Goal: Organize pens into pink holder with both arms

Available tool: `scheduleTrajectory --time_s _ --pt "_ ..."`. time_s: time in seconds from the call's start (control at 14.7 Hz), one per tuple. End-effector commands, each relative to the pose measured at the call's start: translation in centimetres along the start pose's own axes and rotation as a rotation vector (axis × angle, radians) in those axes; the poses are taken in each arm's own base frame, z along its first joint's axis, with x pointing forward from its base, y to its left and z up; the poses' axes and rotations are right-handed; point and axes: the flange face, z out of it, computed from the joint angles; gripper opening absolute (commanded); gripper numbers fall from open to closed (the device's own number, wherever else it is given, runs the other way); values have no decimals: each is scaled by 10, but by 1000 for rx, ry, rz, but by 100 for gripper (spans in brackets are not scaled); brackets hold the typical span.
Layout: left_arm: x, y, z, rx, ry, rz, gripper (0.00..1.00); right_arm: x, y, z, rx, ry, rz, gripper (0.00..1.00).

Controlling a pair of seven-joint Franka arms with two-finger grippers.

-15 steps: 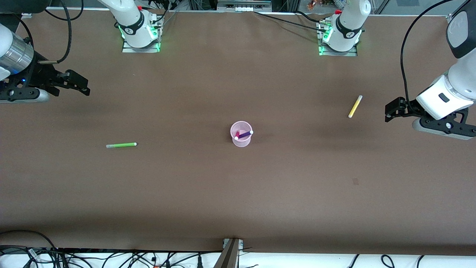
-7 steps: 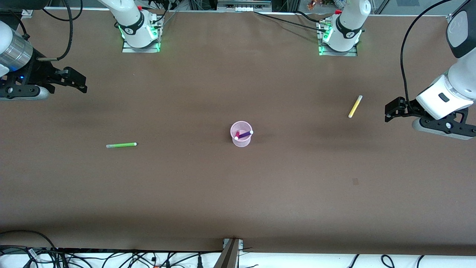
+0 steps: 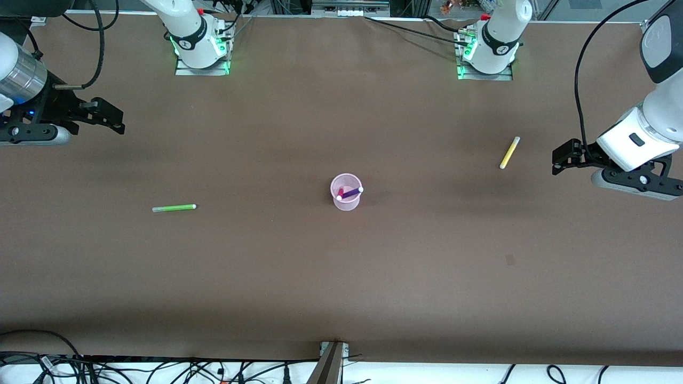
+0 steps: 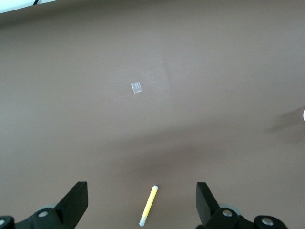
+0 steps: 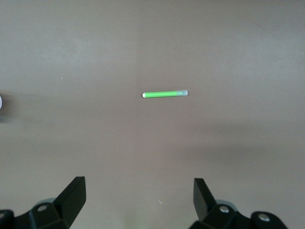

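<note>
Jaws spread wide, empty, on the left gripper (image 3: 557, 160) over the table (image 3: 341, 277); right gripper (image 3: 114, 120) likewise.

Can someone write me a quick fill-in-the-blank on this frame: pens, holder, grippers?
1. The pink holder contains ____ pens.
2. The pen lying toward the right arm's end of the table is ____.
3. The yellow pen lies ____ the front camera than the holder.
4. The left gripper and right gripper are both ____.

Missing words: two; green; farther from; open
</note>
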Motion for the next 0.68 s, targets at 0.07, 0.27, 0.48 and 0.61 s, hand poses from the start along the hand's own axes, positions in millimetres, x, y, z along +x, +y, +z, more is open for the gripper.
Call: scheduleTrajectory --time_s 0.07,0.27,0.48,0.61 --pt "-1 0 -8 9 2 22 100 1 4 -7 -10 -4 -6 100" --pt "-1 0 -8 9 1 22 100 2 3 -6 -9 -1 -6 100" --pt "-1 0 -8 9 2 22 100 3 4 -7 -8 7 -3 100" --pt "-1 0 -8 9 2 22 100 4 4 -5 -7 5 -3 100"
